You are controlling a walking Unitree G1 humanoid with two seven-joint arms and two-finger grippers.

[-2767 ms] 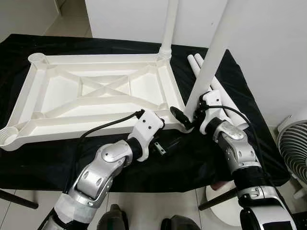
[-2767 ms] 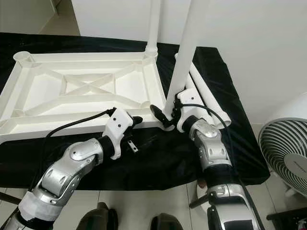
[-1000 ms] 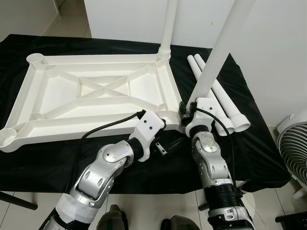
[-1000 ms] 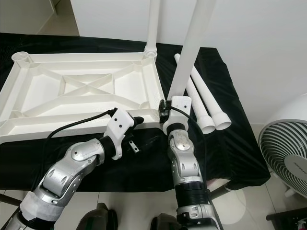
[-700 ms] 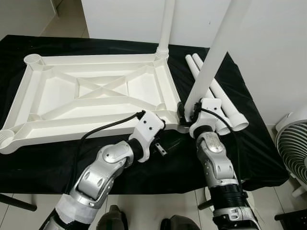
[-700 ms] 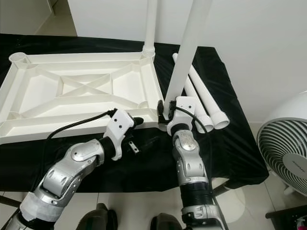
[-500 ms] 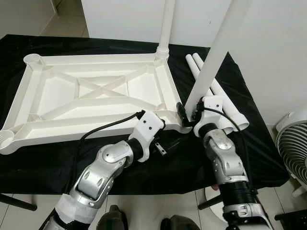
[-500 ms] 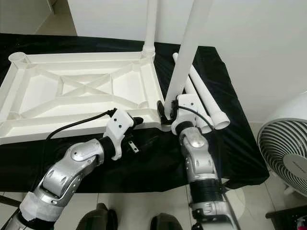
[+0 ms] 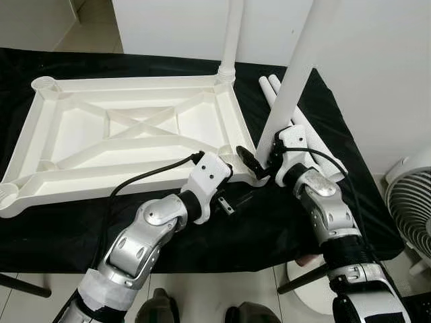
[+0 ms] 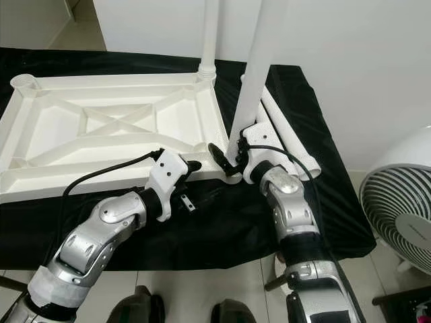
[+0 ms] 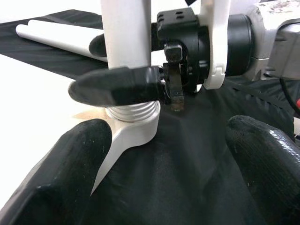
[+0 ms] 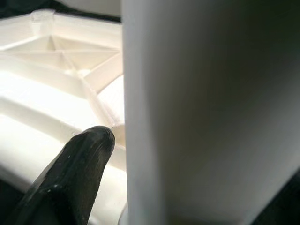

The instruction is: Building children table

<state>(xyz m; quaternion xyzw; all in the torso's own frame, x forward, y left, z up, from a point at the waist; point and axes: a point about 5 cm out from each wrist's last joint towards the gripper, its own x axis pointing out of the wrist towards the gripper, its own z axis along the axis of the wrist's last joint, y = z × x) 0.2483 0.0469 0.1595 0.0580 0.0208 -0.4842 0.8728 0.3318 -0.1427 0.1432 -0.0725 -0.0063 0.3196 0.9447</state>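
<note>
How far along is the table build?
Done: one leg stands in the far corner of the upturned tabletop. In hand: right gripper seating a second leg at the near corner socket. Left: two legs lie on the cloth.

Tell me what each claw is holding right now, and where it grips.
The right claw grips the near table leg just above its threaded base. The left claw is open, holding nothing.

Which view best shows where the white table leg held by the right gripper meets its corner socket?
The left wrist view: the white table leg enters the ribbed white corner socket, with the right gripper around it. The head views show this joint small and partly behind the gripper. The right wrist view shows the leg blurred close-up.
</note>
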